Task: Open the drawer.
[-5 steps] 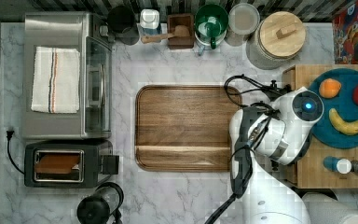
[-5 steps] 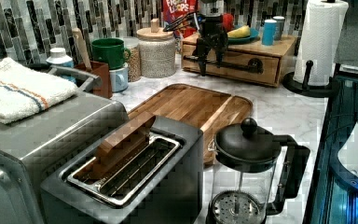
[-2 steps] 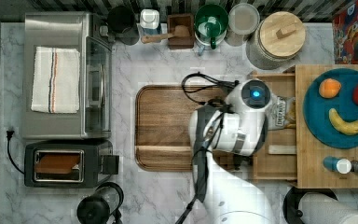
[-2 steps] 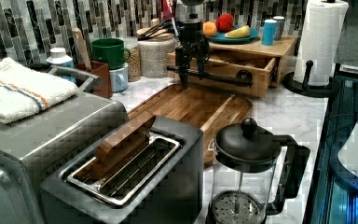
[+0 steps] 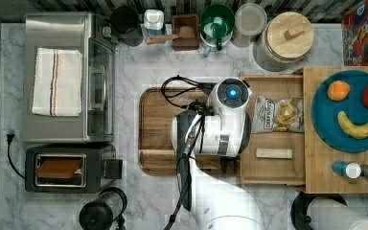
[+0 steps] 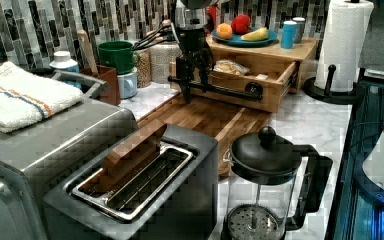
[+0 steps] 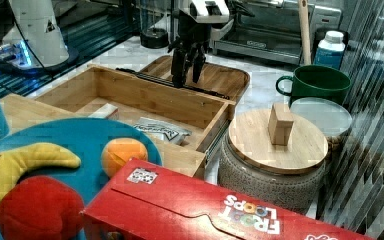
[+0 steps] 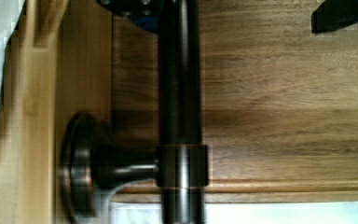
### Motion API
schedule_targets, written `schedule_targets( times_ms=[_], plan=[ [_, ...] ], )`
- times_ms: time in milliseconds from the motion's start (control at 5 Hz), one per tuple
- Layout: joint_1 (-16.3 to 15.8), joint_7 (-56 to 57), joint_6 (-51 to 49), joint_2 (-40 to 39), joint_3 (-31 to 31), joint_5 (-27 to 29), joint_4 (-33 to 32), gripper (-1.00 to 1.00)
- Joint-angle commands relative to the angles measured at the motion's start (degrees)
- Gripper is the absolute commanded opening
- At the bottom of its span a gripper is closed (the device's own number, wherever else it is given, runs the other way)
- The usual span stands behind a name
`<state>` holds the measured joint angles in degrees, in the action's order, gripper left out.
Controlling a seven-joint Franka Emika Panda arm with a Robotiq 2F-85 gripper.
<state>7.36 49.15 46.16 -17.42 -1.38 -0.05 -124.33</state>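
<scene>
Drawer point(image 7: 145, 100), light-wood box with long black bar handle point(image 6: 215, 90), sits pulled out over the dark walnut tray point(image 5: 158, 129), at 9 o'clock of the blue plate point(image 5: 326, 120) in the top view, gripper point(image 7: 186, 70) fingers straddling the bar, slack rather than pinching, placed to drag it.

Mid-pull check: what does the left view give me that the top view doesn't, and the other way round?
Left view's extra: the gripper is open, its fingers straddling the black bar handle, which hangs just above the walnut tray.
Top view's extra: the drawer seen from straight above, with a chip bag and a white block apart on its floor; the arm sits over the drawer front.
Both: the drawer stands open, its front reaching over the tray.
</scene>
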Motion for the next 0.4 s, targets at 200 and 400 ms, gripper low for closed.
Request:
schedule_targets(
  times_ms=[200, 400],
  plan=[
    [-6.7, -3.3, -1.2, 3.3, -0.8, 3.5, 1.6, 1.00],
    [-4.7, -3.8, -1.1, 3.3, -2.9, 2.8, 1.5, 1.00]
  ],
)
